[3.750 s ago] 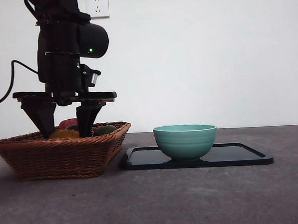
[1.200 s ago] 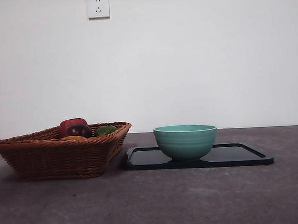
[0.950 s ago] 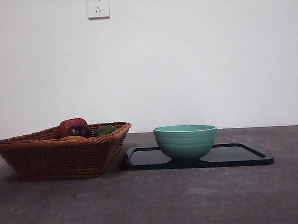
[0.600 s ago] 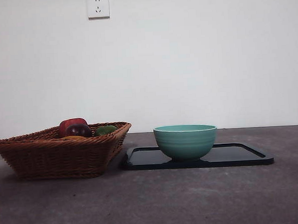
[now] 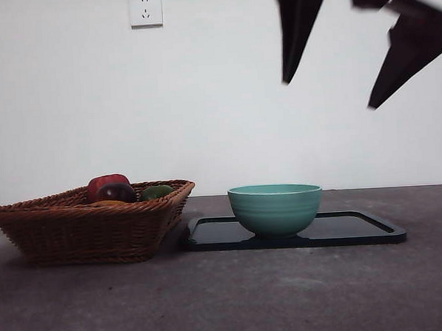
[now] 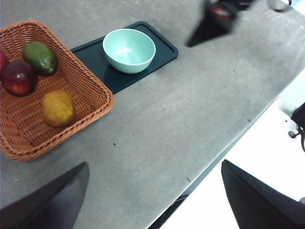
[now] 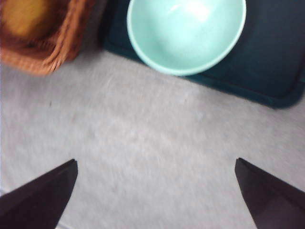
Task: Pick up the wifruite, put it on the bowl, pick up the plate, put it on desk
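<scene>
**Both grippers empty, the orange fruit already set down in the basket**

My right gripper [image 5: 350, 77] hangs high in the air above the desk beside the teal bowl [image 5: 275, 209], jaws spread wide and holding nothing; its own camera looks down into the bowl, which is empty. My left gripper [image 6: 152, 191] sits far up and back over the near edge of the desk [image 6: 181, 124], also gaping wide with nothing between the jaws.

The wifruite [image 6: 57, 108] lies in the wicker basket [image 6: 90, 90], apart from the dark red fruit [image 6: 19, 78] and the green fruit [image 6: 40, 57] that lie further along the same basket. The bowl stands on the black tray [image 6: 162, 45], and the tray lies just beside the basket.

As I judge it, the first step is done: the fruit is in the basket and the bowl has nothing in it. The risks I see from here:

- The right gripper is beside the bowl, not over it, and empty. Going down here would gain nothing and could knock the bowl's rim.
- The orange fruit is round and smooth. A knock to the basket could roll it toward the other fruit.
- It lies near the basket's sloping wall. A jaw coming down on that side could catch the weave and drag the basket into the tray.
- The right wrist view is blurred, so aiming from it now would be poor.
</scene>
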Controlling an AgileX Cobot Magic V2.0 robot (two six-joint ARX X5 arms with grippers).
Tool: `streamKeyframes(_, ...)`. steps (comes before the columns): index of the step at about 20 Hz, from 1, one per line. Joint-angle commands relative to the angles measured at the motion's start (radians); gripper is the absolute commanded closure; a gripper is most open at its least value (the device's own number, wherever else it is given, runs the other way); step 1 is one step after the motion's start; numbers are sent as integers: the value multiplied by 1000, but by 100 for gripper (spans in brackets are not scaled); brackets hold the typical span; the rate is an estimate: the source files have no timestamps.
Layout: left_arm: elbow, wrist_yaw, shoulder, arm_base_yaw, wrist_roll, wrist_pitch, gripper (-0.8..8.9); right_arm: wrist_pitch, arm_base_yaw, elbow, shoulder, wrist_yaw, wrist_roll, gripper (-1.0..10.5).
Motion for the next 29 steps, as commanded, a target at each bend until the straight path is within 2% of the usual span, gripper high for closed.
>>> streamKeyframes(1, 13, 6, -2, -6, 13, 13, 376, -4, -40, 101, 124, -24, -19, 396)
streamKeyframes(7, 13, 6, -2, -6, 13, 13, 376, -80, -114, 355, 435, 9, -100, 396)
streamKeyframes(14, 13, 6, -2, -6, 13, 13, 376, -78, -177, 478, 662, 7, -102, 397)
streamKeyframes(18, 13, 6, -2, -6, 13, 13, 376, -64, -196, 478, 710, -3, -103, 545)
streamKeyframes(23, 13, 6, -2, -6, 13, 14, 376, -34, -194, 478, 710, -14, -121, 914)
streamKeyframes(27, 13, 6, -2, -6, 13, 15, 376, -35, -191, 486, 706, -31, -130, 936)
streamKeyframes(29, 13, 6, -2, -6, 13, 15, 376, -83, -192, 515, 679, -31, -162, 936)
